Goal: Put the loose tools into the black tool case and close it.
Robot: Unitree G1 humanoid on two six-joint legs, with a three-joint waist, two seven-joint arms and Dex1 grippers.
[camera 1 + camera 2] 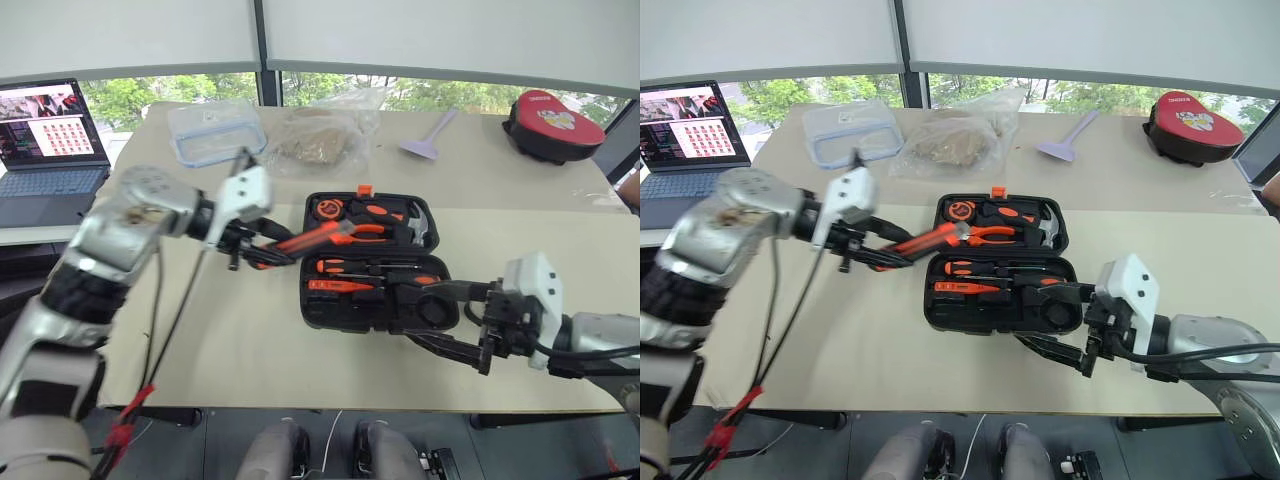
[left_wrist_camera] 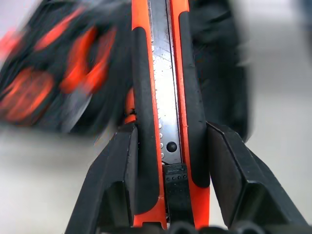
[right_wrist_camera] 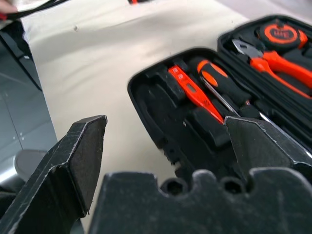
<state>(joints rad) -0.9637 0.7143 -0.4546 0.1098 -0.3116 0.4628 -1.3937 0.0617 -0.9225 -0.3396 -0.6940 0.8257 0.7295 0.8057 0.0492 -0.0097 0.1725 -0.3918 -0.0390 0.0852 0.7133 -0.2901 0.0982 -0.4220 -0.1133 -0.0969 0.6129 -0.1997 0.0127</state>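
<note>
Above table [image 1: 250, 330], left jaws clamping utility knife [image 1: 305, 240]

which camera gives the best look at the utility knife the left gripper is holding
The left wrist view: the utility knife stands sharp between the left gripper's fingers, metal slider visible. The head views show it whole but small, carried toward the open tool case.

An office-like room: a long beige table [image 1: 230, 340] beneath wide windows with drawn roller blinds [image 1: 130, 35], and an open laptop [image 1: 50, 140] beyond the left gripper [image 1: 262, 250].
</note>
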